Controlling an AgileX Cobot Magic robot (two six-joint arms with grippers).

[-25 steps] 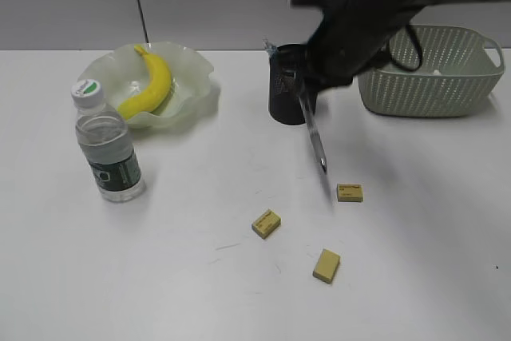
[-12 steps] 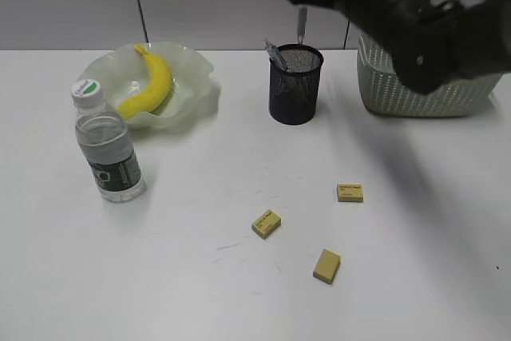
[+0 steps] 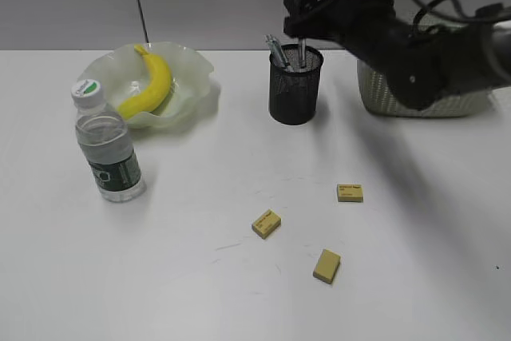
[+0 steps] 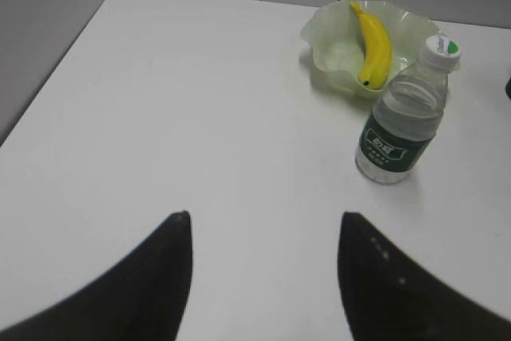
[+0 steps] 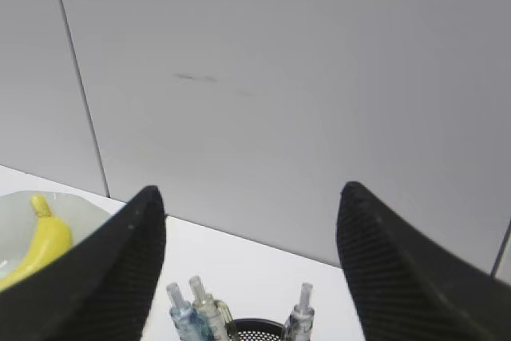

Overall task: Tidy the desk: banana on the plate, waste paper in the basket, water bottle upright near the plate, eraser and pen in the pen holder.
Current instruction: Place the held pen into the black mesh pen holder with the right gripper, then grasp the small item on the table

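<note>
Pens (image 3: 302,52) stand in pen holder (image 3: 295,93) just below right fingers (image 5: 247,269), spread wide, empty. Banana (image 3: 150,83) on plate (image 3: 192,93), bottle (image 3: 108,149) upright nearby: done. Three erasers (image 3: 267,223) left on surface. Left fingers (image 4: 263,269) wide, empty.

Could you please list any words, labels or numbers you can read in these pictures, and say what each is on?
None can be read.
water bottle: white print on the dark green label, too blurred to read.
erasers: dark print on the yellow sleeves, too small to read.
</note>
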